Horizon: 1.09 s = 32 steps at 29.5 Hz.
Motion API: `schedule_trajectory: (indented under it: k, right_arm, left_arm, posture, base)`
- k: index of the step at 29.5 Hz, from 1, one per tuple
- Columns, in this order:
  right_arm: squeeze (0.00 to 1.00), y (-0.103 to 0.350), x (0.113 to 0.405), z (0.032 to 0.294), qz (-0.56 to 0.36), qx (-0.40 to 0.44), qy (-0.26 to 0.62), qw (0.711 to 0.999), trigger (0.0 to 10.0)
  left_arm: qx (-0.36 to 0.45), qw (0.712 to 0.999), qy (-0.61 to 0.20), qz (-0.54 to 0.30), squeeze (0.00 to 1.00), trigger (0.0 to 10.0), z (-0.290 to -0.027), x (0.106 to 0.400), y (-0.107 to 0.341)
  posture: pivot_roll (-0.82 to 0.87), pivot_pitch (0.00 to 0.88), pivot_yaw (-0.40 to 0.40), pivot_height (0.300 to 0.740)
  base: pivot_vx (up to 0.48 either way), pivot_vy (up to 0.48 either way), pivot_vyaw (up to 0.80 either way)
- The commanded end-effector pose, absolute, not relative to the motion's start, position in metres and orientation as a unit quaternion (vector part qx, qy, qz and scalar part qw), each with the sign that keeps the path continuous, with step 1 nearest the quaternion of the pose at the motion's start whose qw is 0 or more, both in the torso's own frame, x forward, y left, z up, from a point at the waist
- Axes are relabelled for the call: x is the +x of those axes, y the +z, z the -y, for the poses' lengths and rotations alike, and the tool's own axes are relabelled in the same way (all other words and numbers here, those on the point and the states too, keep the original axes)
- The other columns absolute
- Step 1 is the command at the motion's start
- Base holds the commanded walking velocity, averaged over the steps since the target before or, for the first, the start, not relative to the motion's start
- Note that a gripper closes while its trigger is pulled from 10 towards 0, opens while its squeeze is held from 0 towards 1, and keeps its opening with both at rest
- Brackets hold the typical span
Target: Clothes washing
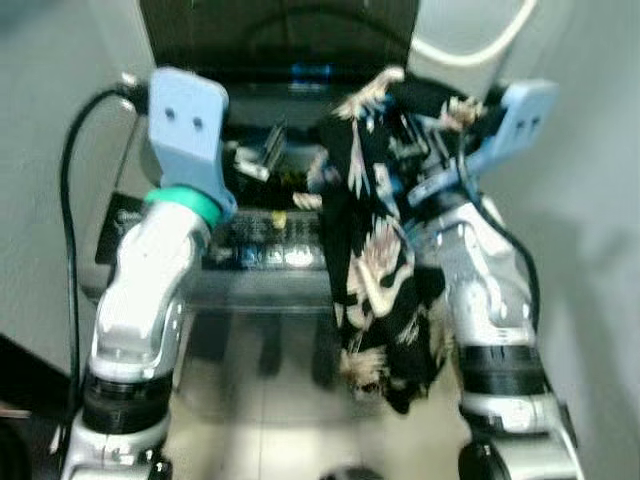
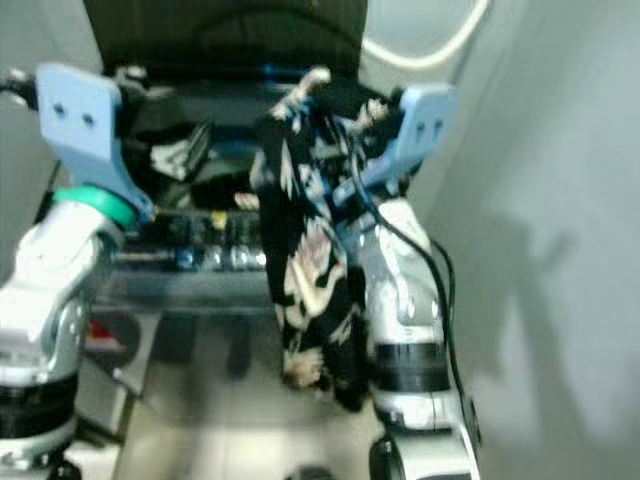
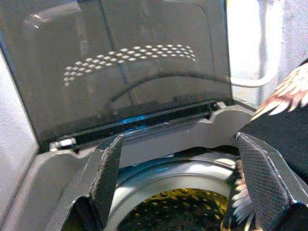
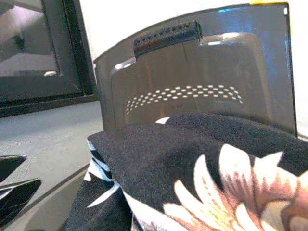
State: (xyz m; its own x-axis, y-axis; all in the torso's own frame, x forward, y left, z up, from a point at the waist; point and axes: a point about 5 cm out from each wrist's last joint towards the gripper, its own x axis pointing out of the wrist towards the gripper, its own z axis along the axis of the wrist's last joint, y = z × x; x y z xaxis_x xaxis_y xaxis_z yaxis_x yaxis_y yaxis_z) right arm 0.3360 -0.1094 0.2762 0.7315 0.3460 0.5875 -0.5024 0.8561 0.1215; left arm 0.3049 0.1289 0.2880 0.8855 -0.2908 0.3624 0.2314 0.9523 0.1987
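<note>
Silver forearms rise from the lower edge of the left eye view, both arms raised toward a top-loading washing machine [image 1: 250, 290] whose dark lid [image 1: 280, 35] stands open at the back. Between them, nearer the right arm, a black floral garment [image 1: 375, 270] hangs long and limp, its top bunched up at the right gripper [image 1: 455, 135] above the right side of the machine's opening, its lower end dangling down past the front panel and to the left of the right forearm; the cloth covers that gripper's fingers, so whether they are closed on it cannot be told. The left gripper [image 1: 262, 155] reaches over the left part of the opening, beyond its blue wrist plate and green ring, and a black cable [image 1: 70, 190] loops along the left arm. A white hose [image 1: 480, 45] curves on the wall behind the machine. The right eye view gives the same scene, blurred, with the garment [image 2: 310, 260] draped against the right arm. The left wrist view looks along the left gripper's [image 3: 185, 187] two black fingers [image 3: 108, 175], spread wide apart with nothing between them, above the perforated drum [image 3: 178, 207] and facing the raised lid [image 3: 125, 67]; the garment's patterned edge [image 3: 284, 110] sits at the side. The right wrist view has the black cloth [image 4: 202, 173] with pale flowers heaped close before the lens, the lid [image 4: 197, 72] upright behind it.
</note>
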Motion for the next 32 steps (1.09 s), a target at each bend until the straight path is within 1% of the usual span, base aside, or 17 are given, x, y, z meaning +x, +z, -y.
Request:
schedule_trajectory:
  k: [1,15,16,17,19,20,21,22,23,24,25,26,27,28,29,31,32]
  right_arm:
    - [0.0,0.28,0.334,0.108,0.296,0.141,0.233,0.916,10.0]
    - [0.0,0.281,0.334,0.104,0.299,0.116,0.247,0.914,10.0]
    - [0.0,0.283,0.333,0.099,0.303,0.09,0.265,0.911,10.0]
    - [0.0,0.283,0.333,0.099,0.303,0.09,0.265,0.911,10.0]
    - [0.0,0.286,0.333,0.093,0.307,0.079,0.283,0.905,10.0]
    - [0.0,0.291,0.334,0.088,0.311,0.07,0.298,0.9,10.0]
    - [0.0,0.291,0.334,0.088,0.311,0.07,0.298,0.9,10.0]
    - [0.0,0.301,0.338,0.08,0.32,0.072,0.314,0.891,10.0]
    - [0.0,0.301,0.338,0.08,0.32,0.072,0.314,0.891,10.0]
    - [0.0,0.315,0.344,0.071,0.334,0.07,0.324,0.882,10.0]
    - [0.0,0.334,0.351,0.06,0.349,0.075,0.337,0.871,10.0]
    - [0.0,0.334,0.351,0.06,0.349,0.075,0.337,0.871,10.0]
    - [0.0,0.372,0.356,0.042,0.373,0.119,0.367,0.844,10.0]
    - [0.0,0.383,0.356,0.037,0.378,0.134,0.378,0.834,10.0]
    - [0.0,0.383,0.356,0.037,0.378,0.134,0.378,0.834,10.0]
    - [0.0,0.39,0.358,0.03,0.376,0.149,0.389,0.828,10.0]
    - [0.0,0.39,0.358,0.03,0.376,0.149,0.389,0.828,10.0]
  left_arm:
    - [0.076,0.969,-0.133,0.196,0.0,10.0,-0.131,0.305,0.287]
    - [0.092,0.963,-0.146,0.204,0.0,10.0,-0.128,0.305,0.287]
    - [0.117,0.957,-0.153,0.217,0.0,10.0,-0.126,0.306,0.29]
    - [0.117,0.957,-0.153,0.217,0.0,10.0,-0.126,0.306,0.29]
    - [0.152,0.948,-0.145,0.238,0.0,10.0,-0.126,0.308,0.295]
    - [0.179,0.941,-0.13,0.256,0.0,10.0,-0.127,0.312,0.301]
    - [0.179,0.941,-0.13,0.256,0.0,10.0,-0.127,0.312,0.301]
    - [0.203,0.933,-0.097,0.281,0.0,10.0,-0.13,0.318,0.311]
    - [0.203,0.933,-0.097,0.281,0.0,10.0,-0.13,0.318,0.311]
    - [0.209,0.927,-0.089,0.297,0.0,10.0,-0.128,0.322,0.319]
    - [0.197,0.928,-0.121,0.294,0.0,10.0,-0.121,0.321,0.32]
    - [0.197,0.928,-0.121,0.294,0.0,10.0,-0.121,0.321,0.32]
    - [0.105,0.936,-0.226,0.249,0.0,10.0,-0.11,0.307,0.308]
    - [0.063,0.933,-0.273,0.224,0.0,10.0,-0.109,0.297,0.302]
    - [0.063,0.933,-0.273,0.224,0.0,10.0,-0.109,0.297,0.302]
    - [0.029,0.919,-0.342,0.194,0.0,10.0,-0.108,0.28,0.292]
    - [0.029,0.919,-0.342,0.194,0.0,10.0,-0.108,0.28,0.292]
  posture:
    - [0.09,0.027,0.001,0.74]
    - [0.09,0.033,-0.002,0.74]
    - [0.09,0.035,-0.002,0.74]
    - [0.09,0.035,-0.002,0.74]
    - [0.09,0.038,-0.004,0.74]
    - [0.09,0.038,-0.004,0.74]
    - [0.09,0.038,-0.004,0.74]
    - [0.08,0.045,-0.007,0.74]
    - [0.08,0.045,-0.007,0.74]
    - [0.07,0.047,-0.016,0.74]
    - [0.08,0.049,-0.023,0.74]
    - [0.08,0.049,-0.023,0.74]
    - [0.1,0.057,-0.038,0.74]
    - [0.11,0.062,-0.046,0.74]
    - [0.11,0.062,-0.046,0.74]
    - [0.12,0.07,-0.055,0.74]
    - [0.12,0.07,-0.055,0.74]
  base:
    - [0.0,0.48,0.0]
    - [0.0,0.0,0.0]
    - [0.0,0.0,0.0]
    - [0.0,0.0,0.0]
    - [0.0,0.0,0.0]
    - [0.0,0.0,0.0]
    - [0.0,0.0,0.0]
    - [0.0,0.0,0.0]
    - [0.0,0.0,0.0]
    - [0.0,0.0,0.0]
    - [0.0,0.0,0.0]
    - [0.0,0.0,0.0]
    - [0.0,0.0,0.0]
    - [0.0,0.0,0.0]
    - [0.0,0.0,0.0]
    - [0.0,0.0,0.0]
    - [0.0,0.0,0.0]
